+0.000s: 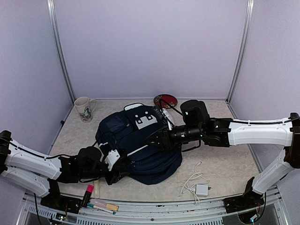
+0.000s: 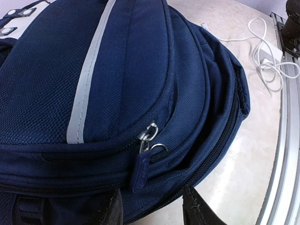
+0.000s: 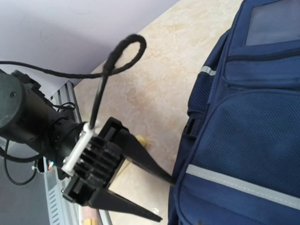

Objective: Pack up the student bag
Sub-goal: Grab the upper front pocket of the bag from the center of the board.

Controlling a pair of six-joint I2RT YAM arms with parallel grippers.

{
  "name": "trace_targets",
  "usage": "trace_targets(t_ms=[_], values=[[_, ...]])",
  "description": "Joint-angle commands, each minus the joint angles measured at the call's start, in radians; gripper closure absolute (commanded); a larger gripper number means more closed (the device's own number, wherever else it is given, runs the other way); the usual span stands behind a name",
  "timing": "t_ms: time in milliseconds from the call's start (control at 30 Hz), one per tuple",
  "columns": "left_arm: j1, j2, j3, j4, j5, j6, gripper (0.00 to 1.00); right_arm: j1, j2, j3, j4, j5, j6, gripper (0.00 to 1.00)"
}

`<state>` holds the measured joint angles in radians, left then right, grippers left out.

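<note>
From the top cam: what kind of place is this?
Probably a robot lab test cell: blank lilac panel walls on aluminium posts, left arm and right arm mounted at the table's near edge, staged props like a navy backpack, mug and charger.

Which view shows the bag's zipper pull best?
Left wrist: the zipper pull hangs centre frame, close and sharp. Top external shows the whole bag; pull too small to see. Right wrist shows only the bag's side, no pull.
</note>
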<state>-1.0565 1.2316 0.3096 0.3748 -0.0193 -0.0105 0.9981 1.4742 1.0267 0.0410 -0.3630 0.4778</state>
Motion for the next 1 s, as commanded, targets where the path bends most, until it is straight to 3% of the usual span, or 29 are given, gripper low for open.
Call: trace_targets(t_ms=[0, 233, 333, 400, 433, 567, 667, 767, 867, 967], values=[[-0.005, 0.027, 0.035, 0.059, -0.042, -0.006, 0.55, -0.005, 0.016, -0.01, -0.01, -0.008, -0.012, 0.6], [-0.006, 0.067, 0.069, 0.081, -0.067, 0.006, 0.57, -0.005, 0.021, -0.016, -0.01, -0.012, -0.012, 0.6], [-0.008, 0.077, 0.091, 0.066, -0.043, 0.018, 0.74, -0.006, 0.021, -0.016, -0.011, -0.012, -0.011, 0.6], [-0.008, 0.086, 0.092, 0.059, -0.042, 0.023, 0.95, -0.007, 0.024, -0.018, -0.01, -0.013, -0.012, 0.6], [-0.008, 0.086, 0.092, 0.053, -0.042, 0.023, 1.0, -0.007, 0.026, -0.019, -0.01, -0.015, -0.012, 0.6], [-0.011, 0.07, 0.091, 0.032, -0.05, 0.021, 1.0, -0.006, 0.041, 0.003, -0.071, -0.003, -0.092, 0.6], [-0.01, 0.024, 0.088, 0.006, -0.081, 0.021, 1.0, -0.004, 0.069, 0.056, -0.206, 0.11, -0.265, 0.57], [-0.008, -0.027, 0.082, -0.007, -0.098, 0.027, 1.0, 0.043, 0.096, 0.077, -0.28, 0.277, -0.601, 0.52], [-0.007, -0.049, 0.077, -0.016, -0.12, 0.025, 1.0, 0.127, 0.116, 0.012, -0.172, 0.501, -0.943, 0.5], [-0.01, -0.06, 0.074, -0.013, -0.126, 0.017, 1.0, 0.184, 0.132, -0.127, 0.09, 0.616, -1.279, 0.5]])
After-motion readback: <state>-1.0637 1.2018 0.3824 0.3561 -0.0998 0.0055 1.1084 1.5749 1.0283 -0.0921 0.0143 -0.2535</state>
